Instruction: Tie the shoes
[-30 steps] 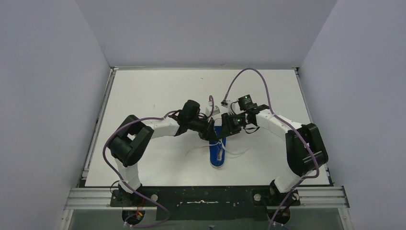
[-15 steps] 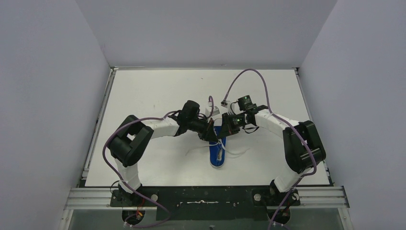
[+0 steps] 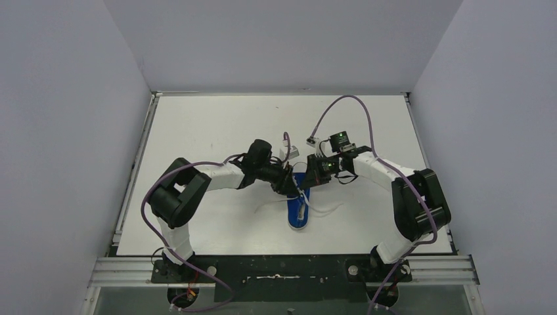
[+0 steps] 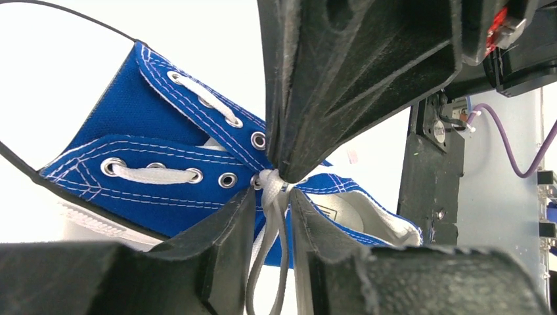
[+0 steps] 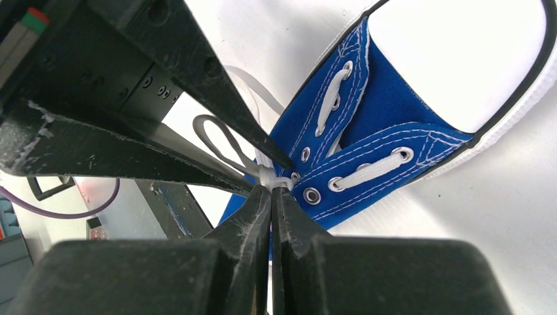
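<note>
The small blue canvas sneaker [image 3: 297, 213] lies on the white tabletop [image 3: 217, 125], a little below the middle of the overhead frame. Its long axis runs almost straight up and down that frame. The heel is toward the bottom edge and the toe toward the top.

In the right wrist view the white toe cap [image 5: 460, 65] fills the upper right corner, and the eyelet rows slant down toward the centre. In the left wrist view the eyelet rows lie at left and the shoe's white-lined opening at lower right.

From overhead, the front half of the sneaker is partly covered by the two hands, but the toe cap can be seen between them. In the left wrist view the toe cap shows at the left, partly cut off by the frame. In the right wrist view the heel is hidden behind black fingers. Thin strands of the white laces [image 3: 326, 209] trail on the tabletop on both sides of the shoe, too fine to follow.

Both hands meet at a small knot [image 4: 271, 178] over the top eyelets.
- **Left hand** [image 3: 292, 188]: the fingers [image 4: 223, 230] stand slightly apart, and two lace strands run down through the gap.
- **Right hand** [image 5: 270, 197]: the fingers are pressed together, with the tips touching the knot. Whether a strand is nipped between them cannot be made out.
</note>
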You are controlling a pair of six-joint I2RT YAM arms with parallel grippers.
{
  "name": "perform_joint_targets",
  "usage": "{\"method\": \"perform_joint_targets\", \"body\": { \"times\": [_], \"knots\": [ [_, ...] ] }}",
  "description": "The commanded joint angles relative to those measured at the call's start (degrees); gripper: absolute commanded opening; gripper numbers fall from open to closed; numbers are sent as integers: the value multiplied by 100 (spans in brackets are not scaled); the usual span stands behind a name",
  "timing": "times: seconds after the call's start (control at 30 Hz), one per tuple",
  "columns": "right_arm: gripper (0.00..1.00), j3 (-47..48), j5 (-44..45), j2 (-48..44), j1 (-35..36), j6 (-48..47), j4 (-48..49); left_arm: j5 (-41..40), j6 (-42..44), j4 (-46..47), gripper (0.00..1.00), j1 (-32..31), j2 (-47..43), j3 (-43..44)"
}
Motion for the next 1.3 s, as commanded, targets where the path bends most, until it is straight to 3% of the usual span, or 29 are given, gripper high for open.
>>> {"method": "perform_joint_targets", "body": {
  "times": [0.0,0.33,0.43,0.53,0.7,1.0,1.27],
  "knots": [
    [0,-65,-137,-434,-97,144,346,46,-65,441,25,51,-235,-20],
    [0,-42,-159,-418,-100,83,197,140,-603,1211,26,84,-138,-169],
    [0,-44,-140,-404,-103,32,132,149,-865,1584,20,115,-91,-216],
    [0,-53,-157,-412,-98,18,86,64,-992,1697,8,167,-36,-242],
    [0,-113,-266,-576,-93,231,190,-97,-973,1676,1,252,-11,-258],
    [0,-831,-179,-793,9,1859,1917,47,-1678,2638,0,179,266,-419],
    [0,-1006,70,-895,380,2503,2565,-33,-2044,3160,2,58,466,-568]
  ]
}}
